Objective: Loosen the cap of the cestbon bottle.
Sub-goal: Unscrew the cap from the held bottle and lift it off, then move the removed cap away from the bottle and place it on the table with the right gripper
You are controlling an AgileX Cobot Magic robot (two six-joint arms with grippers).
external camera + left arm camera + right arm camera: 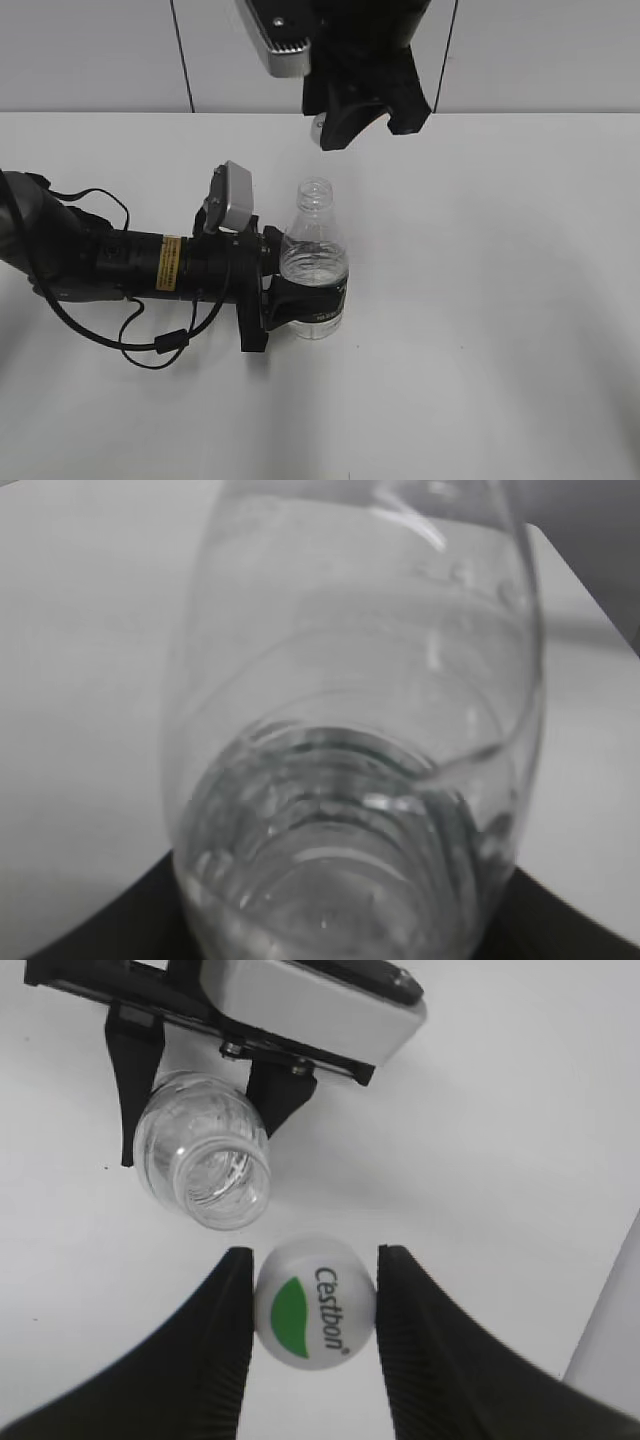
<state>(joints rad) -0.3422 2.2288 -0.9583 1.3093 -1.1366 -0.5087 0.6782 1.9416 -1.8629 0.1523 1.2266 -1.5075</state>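
The cestbon bottle [314,260] stands upright on the white table with its neck open and no cap on it. My left gripper [300,305] is shut on the bottle's lower body, around the dark label. The left wrist view shows the bottle [350,740] filling the frame with water inside. My right gripper [358,118] hangs above and behind the bottle, shut on the white cap [314,1302], which shows a green leaf mark. In the right wrist view the open bottle mouth [220,1175] lies just left of and beyond the cap.
The left arm [120,262] lies across the white table [500,300] at the left with black cables looping beside it. A pale wall with dark seams runs behind the table.
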